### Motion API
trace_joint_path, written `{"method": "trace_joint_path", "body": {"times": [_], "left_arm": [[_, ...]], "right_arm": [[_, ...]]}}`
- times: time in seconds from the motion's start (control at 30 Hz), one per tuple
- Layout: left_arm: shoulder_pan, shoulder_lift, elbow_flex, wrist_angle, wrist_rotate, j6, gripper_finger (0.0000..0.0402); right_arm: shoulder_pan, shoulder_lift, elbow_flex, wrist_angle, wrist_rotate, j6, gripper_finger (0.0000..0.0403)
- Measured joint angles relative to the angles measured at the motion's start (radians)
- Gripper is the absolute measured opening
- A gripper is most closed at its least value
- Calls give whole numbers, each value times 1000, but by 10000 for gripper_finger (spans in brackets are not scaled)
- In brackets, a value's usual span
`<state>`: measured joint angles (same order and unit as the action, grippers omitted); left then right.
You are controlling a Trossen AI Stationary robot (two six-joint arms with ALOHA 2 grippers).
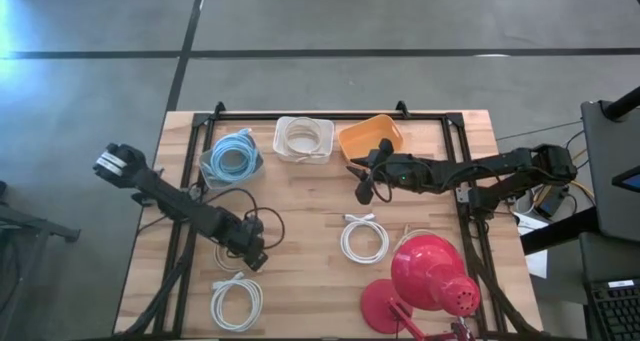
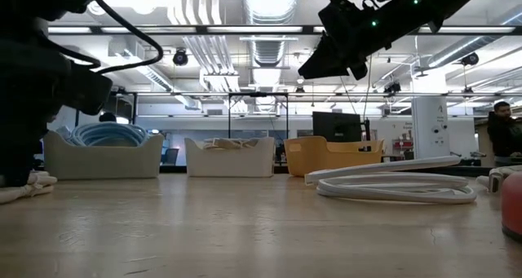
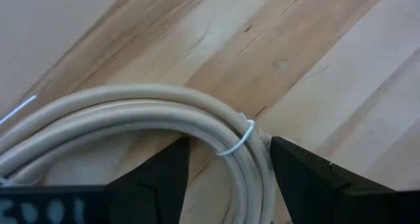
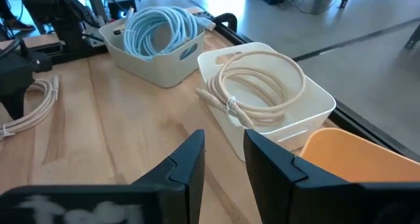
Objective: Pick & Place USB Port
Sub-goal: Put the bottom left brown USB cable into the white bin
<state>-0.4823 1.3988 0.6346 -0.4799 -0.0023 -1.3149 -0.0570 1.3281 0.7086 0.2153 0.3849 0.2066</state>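
Lamp [image 1: 425, 278] nr white cable [image 1: 363, 238], left hand [image 1: 256, 260] astride coil [image 3: 151, 119]

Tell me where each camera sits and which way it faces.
High: overhead, straight down on the table; both arms show.
Low: table height, looking across to three bins; right tool above.
Left wrist: on the left arm, close over a beige cable; open left tool.
Right wrist: faces the white bin; right tool open.
Shared: right wrist and high both show the blue cable.
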Motion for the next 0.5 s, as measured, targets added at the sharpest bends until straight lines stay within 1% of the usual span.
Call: {"method": "trace_joint_path", "body": {"times": [0.13,0.23,0.33,0.5], "left_arm": [[3,20,0,14,-17,5,212],[3,18,0,20,-25,18,195],[3,14,0,29,-30,51,154],[9,9,3,100,-85,130,56]], "right_arm": [[0,0,0,0,0,1,101],[0,0,0,0,0,1,102],[0,0,0,2,0,0,98],[0,1,0,4,0,1,91]]}}
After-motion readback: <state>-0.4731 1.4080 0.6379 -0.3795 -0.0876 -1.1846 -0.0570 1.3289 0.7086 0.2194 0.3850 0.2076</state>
